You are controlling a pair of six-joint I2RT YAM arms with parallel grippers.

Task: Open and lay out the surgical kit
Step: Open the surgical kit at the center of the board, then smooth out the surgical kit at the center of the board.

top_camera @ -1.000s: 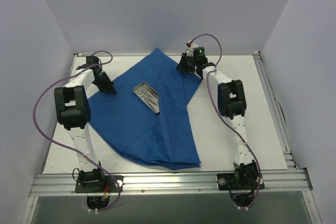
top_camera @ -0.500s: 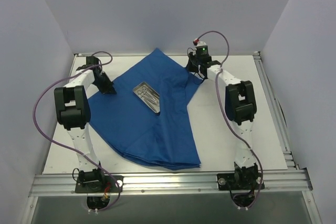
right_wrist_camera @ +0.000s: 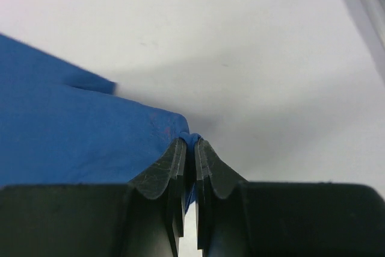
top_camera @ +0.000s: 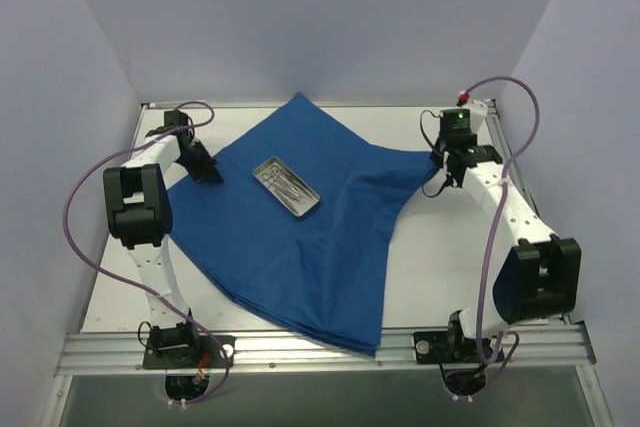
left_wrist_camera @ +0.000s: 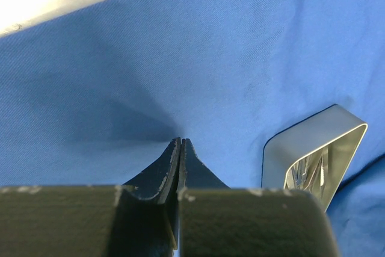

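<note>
My right claw (right_wrist_camera: 189, 148) is pinched tight on a corner of the blue cloth (right_wrist_camera: 72, 130), out near the table's (right_wrist_camera: 271, 58) right side. My left claw (left_wrist_camera: 180, 151) is clamped on the opposite edge. The tray (top_camera: 287, 188) of scissors (top_camera: 284, 179) sits mid-cloth. Tug too sharply and I reckon it slides or tips, or this thin corner slips free.

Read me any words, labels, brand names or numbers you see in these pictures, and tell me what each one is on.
None to read: the blue cloth wrap, the metal tray and the table frame show no lettering or numbers in any view.
</note>
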